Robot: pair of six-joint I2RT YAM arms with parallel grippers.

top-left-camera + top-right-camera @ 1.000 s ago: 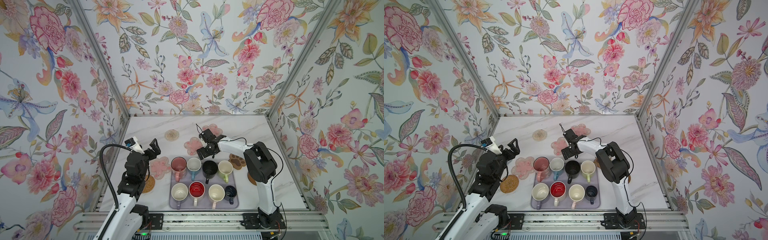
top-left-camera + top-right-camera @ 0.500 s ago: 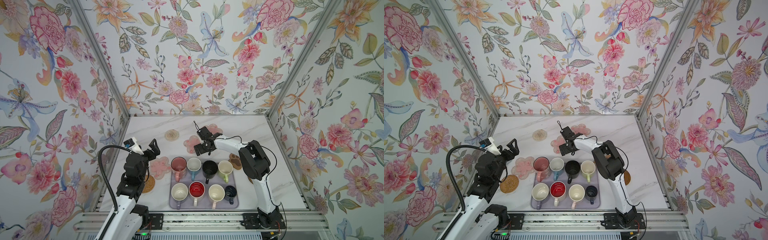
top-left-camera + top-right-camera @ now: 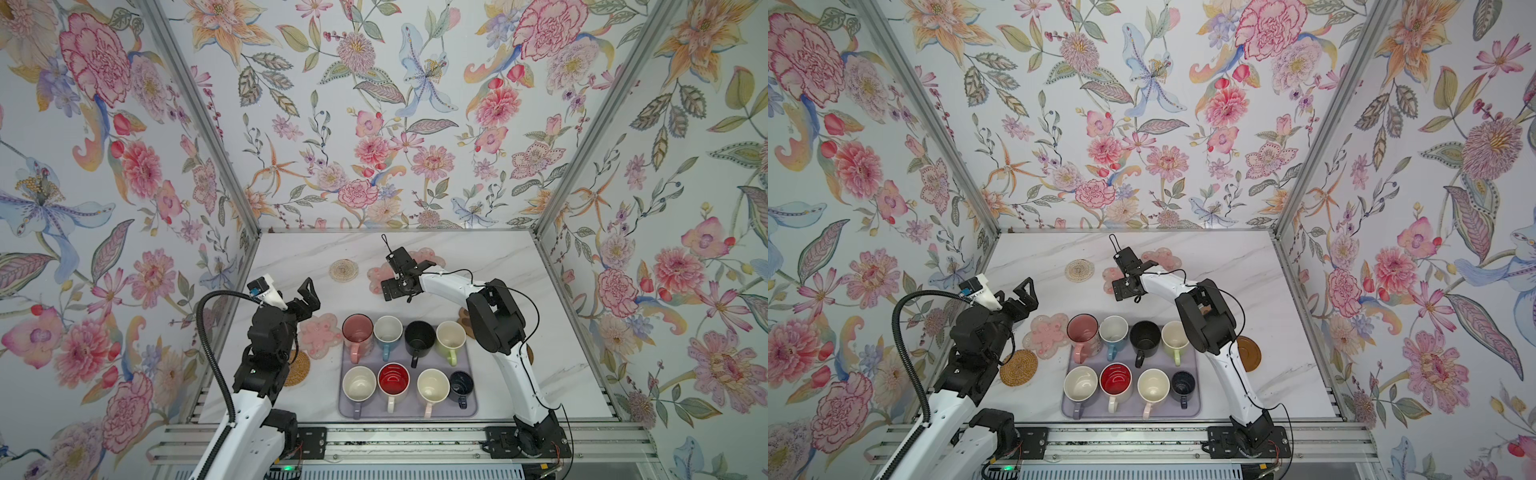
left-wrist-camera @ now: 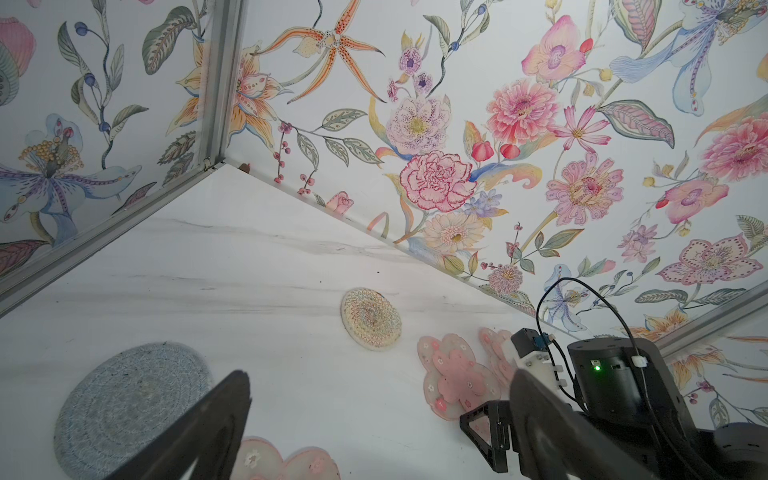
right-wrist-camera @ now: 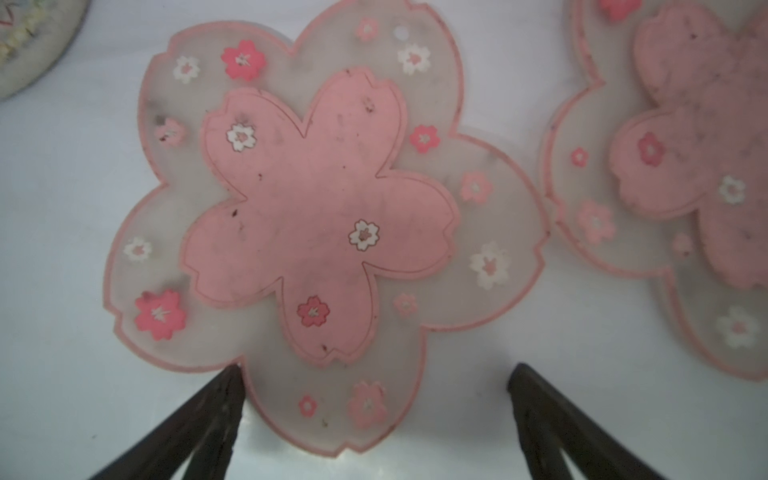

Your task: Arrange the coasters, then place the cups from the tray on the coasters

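Several cups stand in two rows on the lavender tray [image 3: 407,415], among them a pink one [image 3: 357,328], a black one [image 3: 419,334] and a white one with a red inside [image 3: 393,380]. My right gripper [image 3: 409,277] [image 5: 376,370] points down at the table behind the tray. It is open, its fingers either side of one petal of a pink flower coaster [image 5: 320,216] [image 3: 378,274]. A second pink flower coaster [image 5: 685,166] lies beside it. My left gripper [image 3: 305,299] [image 4: 378,378] hangs open and empty above a third pink flower coaster [image 3: 318,334].
A beaded round coaster [image 3: 343,270] lies at the back left. A rattan coaster [image 3: 1018,368] lies by the left arm, and a grey knitted coaster [image 4: 133,407] under the left gripper. A brown paw coaster [image 3: 464,320] and a wooden disc coaster [image 3: 1250,353] lie by the right arm.
The right gripper has moved a little back and to the left, over the pink flower coaster, and its elbow has followed. The left arm has barely moved.
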